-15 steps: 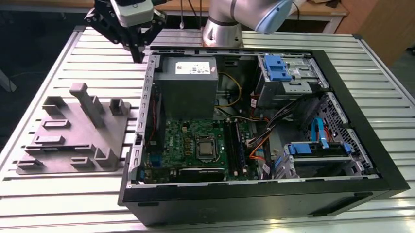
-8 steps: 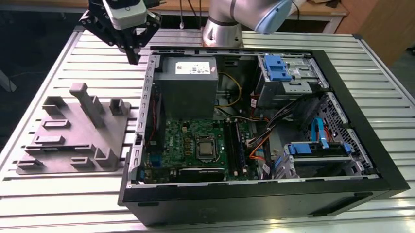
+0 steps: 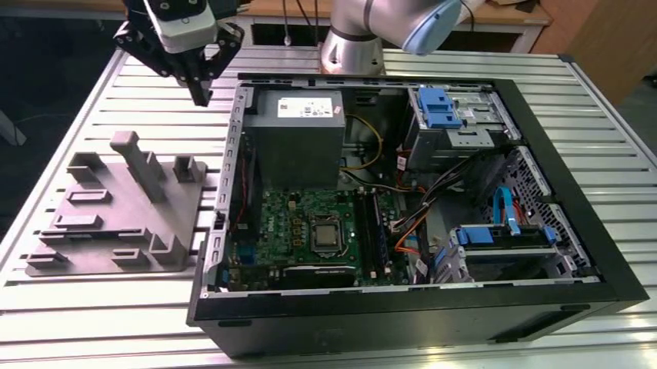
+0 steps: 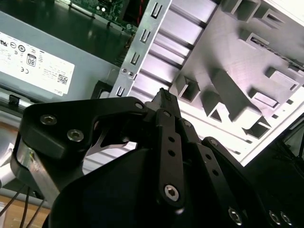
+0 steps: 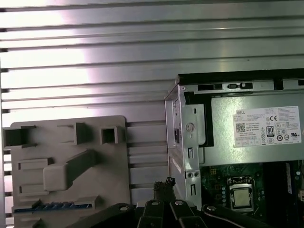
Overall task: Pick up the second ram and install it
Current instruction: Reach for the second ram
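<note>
Pickup looks unstarted: the tool (image 3: 198, 97) hangs closed and empty over the counter (image 3: 92, 115) beside the computer case (image 3: 411, 315), the second ram (image 5: 52, 206) seemingly lying in the holder tray (image 5: 109, 190).

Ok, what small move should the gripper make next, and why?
Probably shift across over the grey holder tray: the gripper hangs shut and empty above the table beside the case, while the second ram seems to lie in the tray's end slot.

Worktop (image 3: 92, 307) ribbed silver. Tray (image 3: 113, 223) grey. Case (image 3: 411, 315) black, motherboard (image 3: 298, 219) green, drive latches (image 3: 435, 104) blue. Power box (image 3: 298, 150) grey, white label (image 3: 304, 108). Fingers (image 4: 167, 137) black.
</note>
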{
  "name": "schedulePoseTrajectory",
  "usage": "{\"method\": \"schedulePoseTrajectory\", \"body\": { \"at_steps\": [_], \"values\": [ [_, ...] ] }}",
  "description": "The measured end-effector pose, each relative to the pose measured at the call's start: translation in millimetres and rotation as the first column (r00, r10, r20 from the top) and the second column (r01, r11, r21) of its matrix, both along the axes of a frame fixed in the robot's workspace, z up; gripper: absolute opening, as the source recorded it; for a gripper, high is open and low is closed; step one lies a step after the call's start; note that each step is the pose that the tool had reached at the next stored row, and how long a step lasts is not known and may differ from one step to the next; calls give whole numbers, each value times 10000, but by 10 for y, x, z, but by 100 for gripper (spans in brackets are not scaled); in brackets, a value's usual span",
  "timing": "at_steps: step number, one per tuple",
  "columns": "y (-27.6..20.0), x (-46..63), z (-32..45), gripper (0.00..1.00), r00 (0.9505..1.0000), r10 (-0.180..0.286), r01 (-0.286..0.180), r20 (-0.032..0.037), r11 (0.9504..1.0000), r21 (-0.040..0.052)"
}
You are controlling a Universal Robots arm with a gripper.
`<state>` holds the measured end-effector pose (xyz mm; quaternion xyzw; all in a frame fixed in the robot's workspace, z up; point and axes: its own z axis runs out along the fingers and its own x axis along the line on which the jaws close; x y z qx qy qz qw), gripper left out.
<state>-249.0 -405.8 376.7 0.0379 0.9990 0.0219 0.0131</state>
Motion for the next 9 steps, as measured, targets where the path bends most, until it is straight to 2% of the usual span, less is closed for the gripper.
{"method": "schedulePoseTrajectory", "body": {
  "at_steps": [9],
  "values": [
    [-24, -131, -51, 10, 10000, 0, 0, 0, 10000, 0]
  ]
}}
